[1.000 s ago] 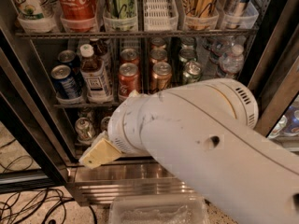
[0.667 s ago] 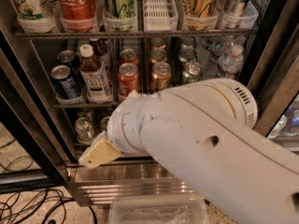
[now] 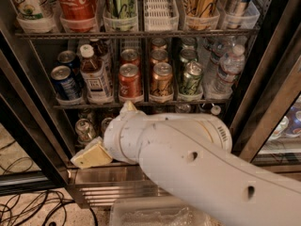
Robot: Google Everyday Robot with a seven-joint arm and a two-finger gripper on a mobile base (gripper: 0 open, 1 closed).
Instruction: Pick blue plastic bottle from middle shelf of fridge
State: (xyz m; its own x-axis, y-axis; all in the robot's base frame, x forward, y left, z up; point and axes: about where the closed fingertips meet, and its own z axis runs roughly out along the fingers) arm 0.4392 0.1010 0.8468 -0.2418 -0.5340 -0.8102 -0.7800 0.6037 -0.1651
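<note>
The blue plastic bottle [image 3: 94,74] stands upright on the left of the middle shelf [image 3: 160,103] of the fridge [image 3: 263,93]. It holds dark drink and has a white cap and a white label. A second dark bottle stands behind it. My gripper [image 3: 101,147] is on the end of the big white arm [image 3: 197,164]. It is below the middle shelf, in front of the lower rack and under the bottle. It is not touching the bottle. The arm hides much of the lower rack.
Blue cans [image 3: 63,81] stand left of the bottle. Red [image 3: 129,81], orange [image 3: 161,81] and green cans [image 3: 190,76] and water bottles [image 3: 228,69] stand to its right. Big containers [image 3: 75,4] fill the top rack. Cables [image 3: 28,206] lie on the floor at the left. A clear bin [image 3: 155,215] sits below.
My gripper and wrist have dropped a little and shifted slightly left. The bottle and cans have not moved.
</note>
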